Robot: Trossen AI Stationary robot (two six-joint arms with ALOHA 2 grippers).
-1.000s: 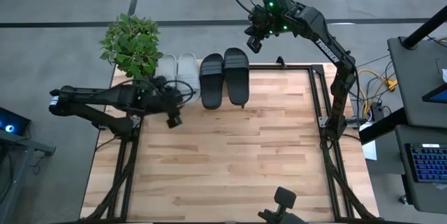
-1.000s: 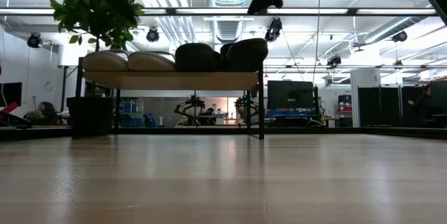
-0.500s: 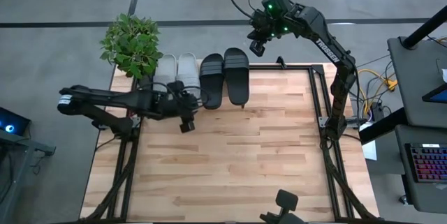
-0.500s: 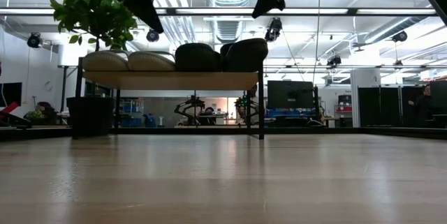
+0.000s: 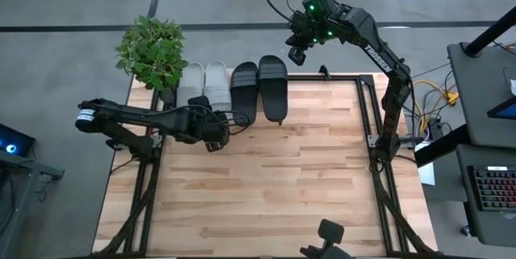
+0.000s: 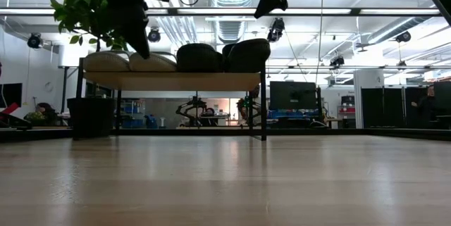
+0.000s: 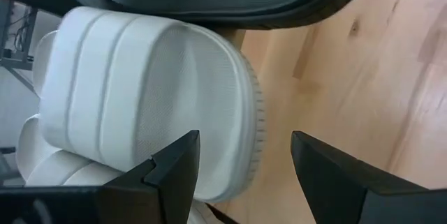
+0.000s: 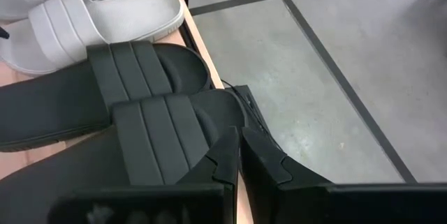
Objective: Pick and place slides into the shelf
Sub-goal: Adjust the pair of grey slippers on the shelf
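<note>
All four slides sit in a row on the shelf (image 6: 173, 80) at the far edge of the tabletop (image 5: 266, 178) — two light grey slides (image 5: 203, 85) beside the potted plant (image 5: 151, 49), two black slides (image 5: 260, 89) next to them; the left end effector (image 5: 216, 134) hovers just beside the grey pair's near ends, fingers (image 7: 167, 172) spread and empty. The right end effector (image 5: 295, 49) hangs beyond the black pair — pressed together.

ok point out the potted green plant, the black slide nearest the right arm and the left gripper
potted green plant (image 5: 151, 49), high view, on its leaves
black open-toe slide (image 5: 272, 88), high view, on its wide strap
left gripper (image 7: 241, 158), left wrist view, midway between its open fingertips
</note>
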